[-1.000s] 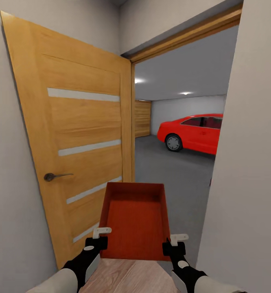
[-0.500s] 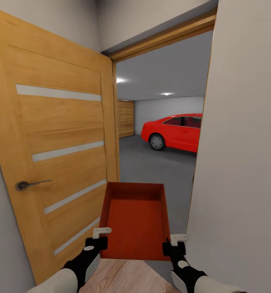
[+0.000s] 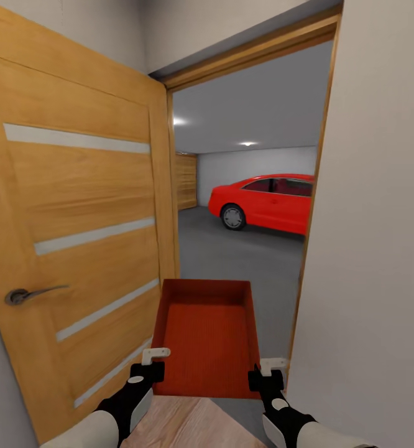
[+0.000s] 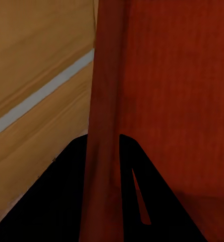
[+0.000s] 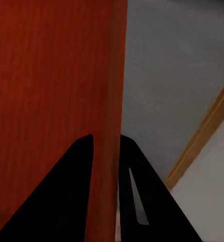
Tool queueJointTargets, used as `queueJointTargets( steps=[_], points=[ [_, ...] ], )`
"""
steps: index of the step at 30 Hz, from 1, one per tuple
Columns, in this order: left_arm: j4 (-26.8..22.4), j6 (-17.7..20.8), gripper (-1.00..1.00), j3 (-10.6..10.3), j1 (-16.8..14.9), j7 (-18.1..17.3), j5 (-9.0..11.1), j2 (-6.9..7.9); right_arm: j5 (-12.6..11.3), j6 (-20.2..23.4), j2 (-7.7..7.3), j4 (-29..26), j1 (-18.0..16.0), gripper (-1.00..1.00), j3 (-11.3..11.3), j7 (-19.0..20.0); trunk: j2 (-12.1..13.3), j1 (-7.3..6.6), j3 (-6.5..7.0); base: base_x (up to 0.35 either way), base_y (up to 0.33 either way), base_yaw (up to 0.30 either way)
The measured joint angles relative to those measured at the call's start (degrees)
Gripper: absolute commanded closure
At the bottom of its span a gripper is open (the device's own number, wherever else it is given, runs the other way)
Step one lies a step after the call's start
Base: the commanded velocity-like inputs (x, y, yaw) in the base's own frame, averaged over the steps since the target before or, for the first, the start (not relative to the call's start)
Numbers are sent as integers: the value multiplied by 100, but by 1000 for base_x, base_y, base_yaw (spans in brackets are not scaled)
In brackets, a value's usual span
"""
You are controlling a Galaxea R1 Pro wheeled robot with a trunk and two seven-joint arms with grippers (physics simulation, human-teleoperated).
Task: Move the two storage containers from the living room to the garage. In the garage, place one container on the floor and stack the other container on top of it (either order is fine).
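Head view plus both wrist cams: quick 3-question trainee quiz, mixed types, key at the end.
1. True or false: the storage container rests on the floor.
2. Which part of the container does each gripper clamp?
A. the far end wall
B. a side wall, one on each side
C. the bottom
3. Fill in: through the doorway, on the grey garage floor, stands a red ____.

Key
1. False. The left gripper and right gripper carry it in the air.
2. B. Both wrist views show a thin wall between the fingers.
3. Car, beyond the open wooden door.
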Motion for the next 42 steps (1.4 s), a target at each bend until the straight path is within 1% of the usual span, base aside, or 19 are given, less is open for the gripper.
queueJointTargets(
  steps=[6,29,39,42],
  points=[
    [2,-1,100,1,-1,-1,0,-1,3,1,-1,-1,1,100,-2,0,0,0,0,231,228,-194],
    [3,-1,100,0,-2,-1,1,-1,3,0,-1,-2,1,100,-3,-1,0,0,10,231,229,-276],
    [3,-1,100,-2,-3,0,2,-1,6,0,-1,-3,0,100,-6,0,0,0,34,231,229,-230],
    [0,0,100,0,0,0,1,0,5,2,-1,-1,0,100,-4,1,0,0,37,231,229,-62]
  ],
)
